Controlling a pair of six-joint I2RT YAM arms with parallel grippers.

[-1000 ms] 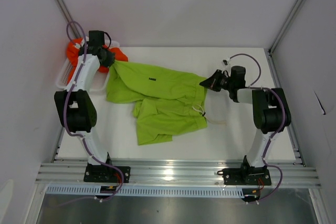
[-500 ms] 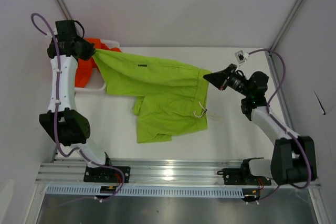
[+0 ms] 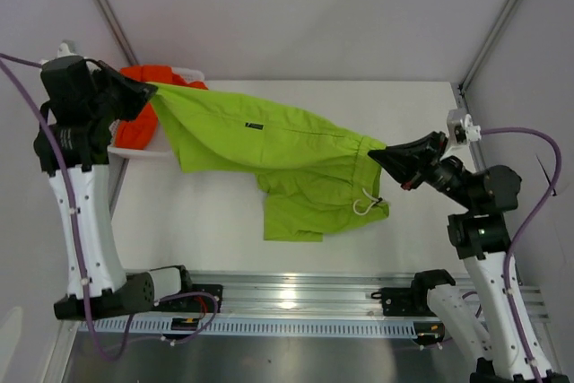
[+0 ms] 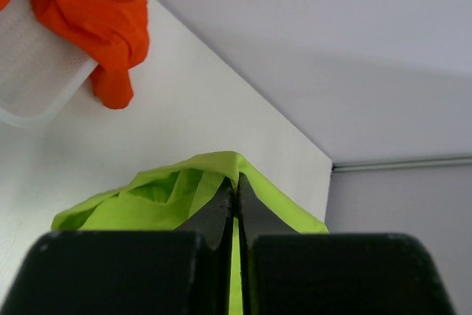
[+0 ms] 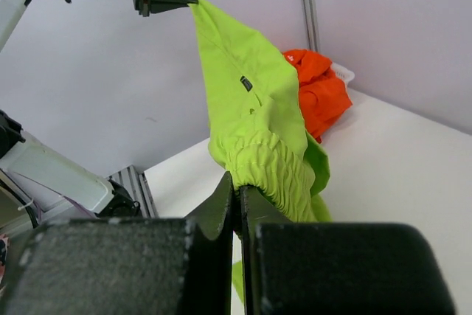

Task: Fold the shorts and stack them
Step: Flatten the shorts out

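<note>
While my left claw and right claw each clamped one end, the lime green shorts hung stretched between them.

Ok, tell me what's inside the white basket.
The orange shorts lie bunched in the white basket, one part hanging over its rim. Anything beneath them is covered.

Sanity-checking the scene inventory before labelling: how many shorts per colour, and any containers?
lime green shorts: 1
orange shorts: 1
white mesh basket: 1
Total: 3
</note>
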